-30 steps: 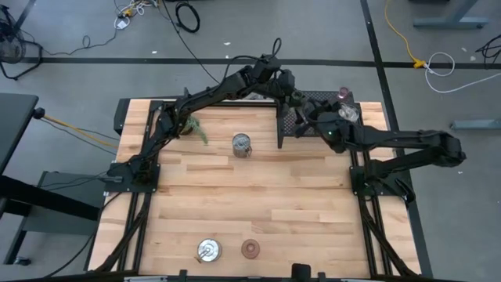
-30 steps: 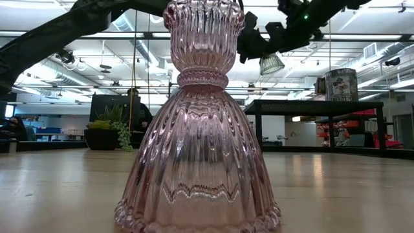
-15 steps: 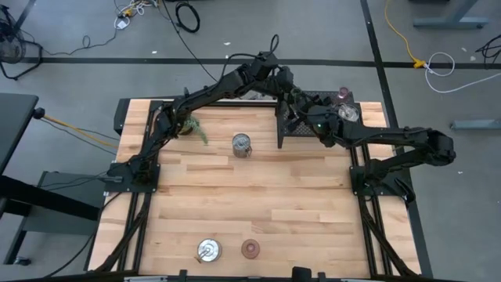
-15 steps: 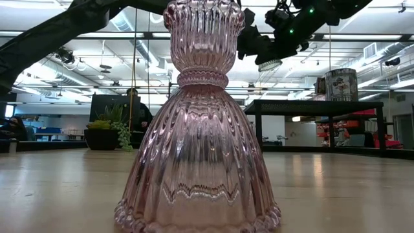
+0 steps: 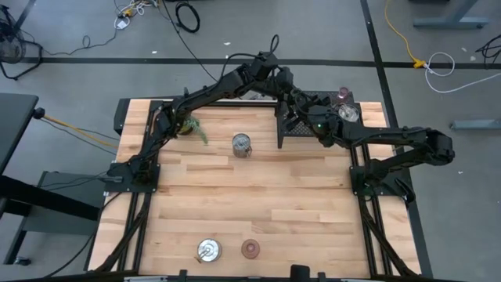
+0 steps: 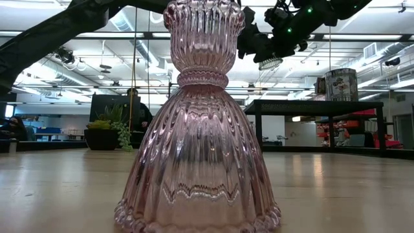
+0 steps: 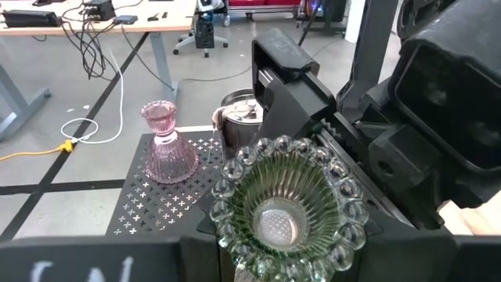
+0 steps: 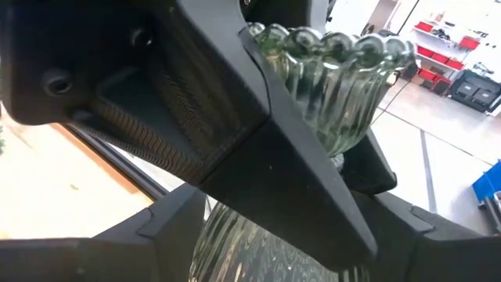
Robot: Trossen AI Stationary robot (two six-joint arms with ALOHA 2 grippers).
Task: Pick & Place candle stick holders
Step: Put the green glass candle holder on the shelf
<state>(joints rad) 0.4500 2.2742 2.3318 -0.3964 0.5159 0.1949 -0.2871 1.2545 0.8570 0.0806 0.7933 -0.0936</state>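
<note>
Wooden table [image 5: 258, 204] carries a black perforated rack [image 5: 305, 106] at its far edge, right of centre; both arms reach over it. Left arm [image 5: 211, 94] runs from the left side of the table to the rack, right arm [image 5: 391, 145] from the right side, and the two grippers meet above the rack's left part. Left gripper [image 5: 291, 95]: clenched on a greenish ribbed glass holder. Right gripper [image 5: 313, 121]: part open around the same greenish ribbed glass holder [image 7: 286, 207], which hangs in the air above the rack; the low view shows that holder's beaded rim turned downward [image 6: 270, 63]. Potted plant [image 5: 192, 127] sits at the far left of the table, under the left arm. Silver holder [image 5: 242, 145] stands mid-table toward the far side, left of the rack. On the rack's far right corner: a pink glass holder [image 5: 343, 95], with a silver metal one [image 5: 348, 113] just beside it. At the near edge, a shiny silver holder [image 5: 208, 251] and a pinkish-brown holder [image 5: 250, 249] stand side by side, apart; the latter fills the low view [image 6: 197, 116], upright, bell-shaped base down.
</note>
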